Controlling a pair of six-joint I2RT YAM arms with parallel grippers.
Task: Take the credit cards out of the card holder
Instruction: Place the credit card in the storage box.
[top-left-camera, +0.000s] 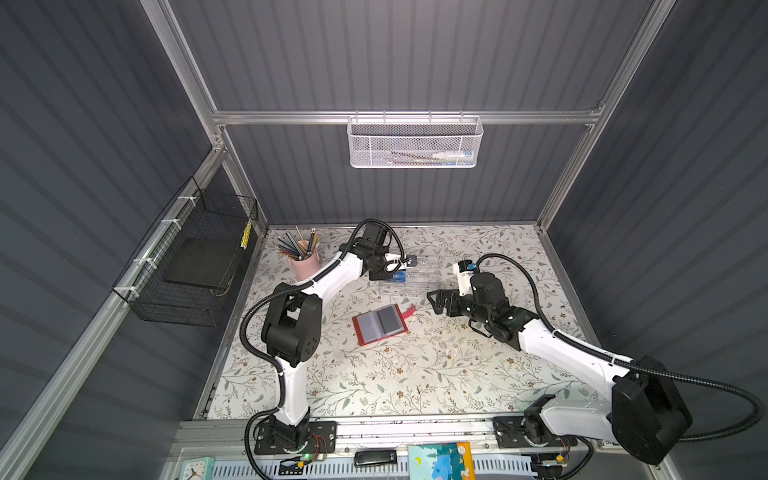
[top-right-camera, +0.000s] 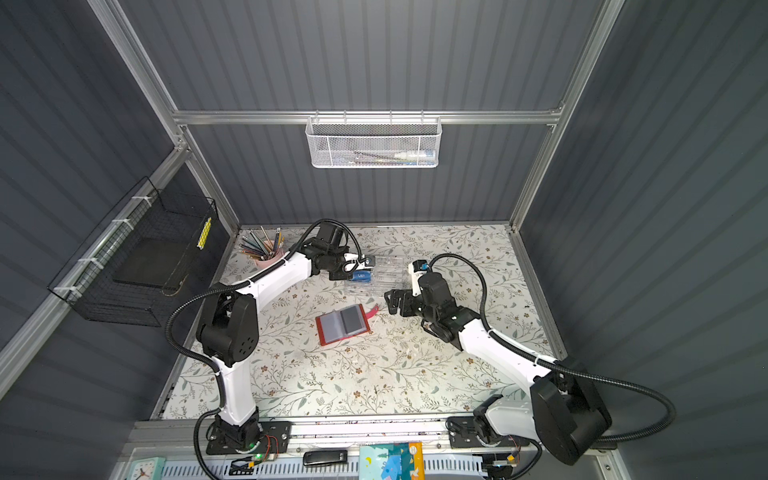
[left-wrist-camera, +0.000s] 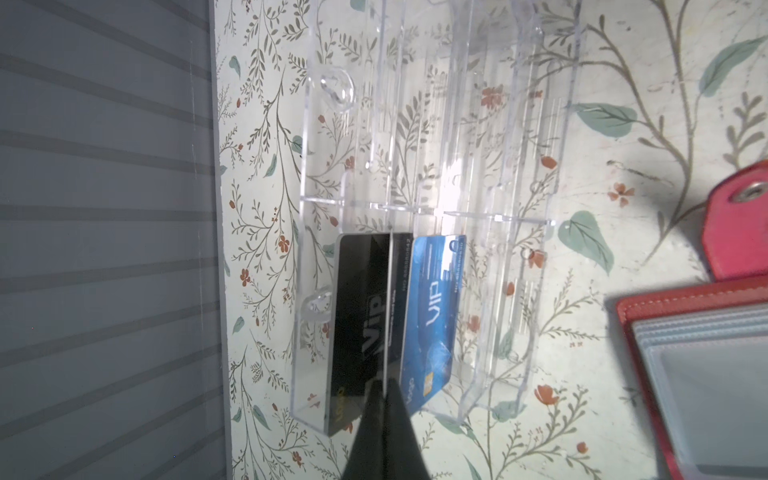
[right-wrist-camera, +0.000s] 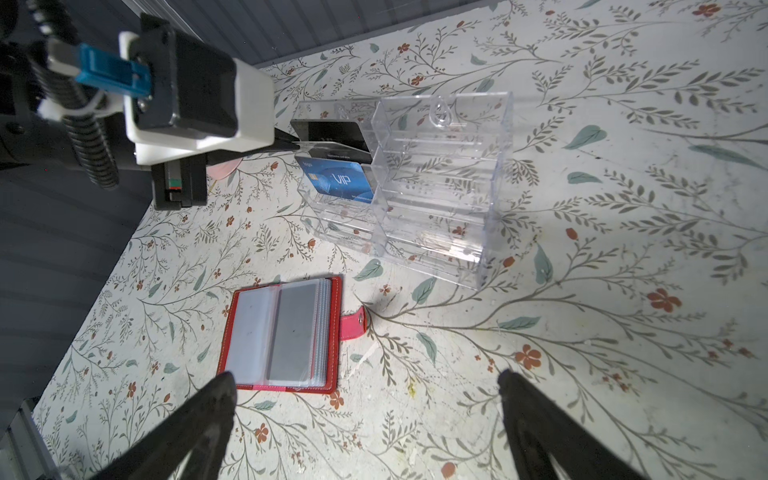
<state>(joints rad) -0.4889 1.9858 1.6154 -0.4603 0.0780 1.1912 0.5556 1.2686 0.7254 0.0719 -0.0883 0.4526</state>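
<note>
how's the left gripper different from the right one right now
The left gripper is shut, pinching a thin pale card; the right gripper is wide open, holding nothing. The left gripper is at the clear acrylic box, beside the black card and blue card; the right gripper hovers by the open card holder. Both have dark fingers.

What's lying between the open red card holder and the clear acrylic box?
Nothing: only bare floral table separates the card holder from the acrylic box, seen plainly in the right wrist view.
</note>
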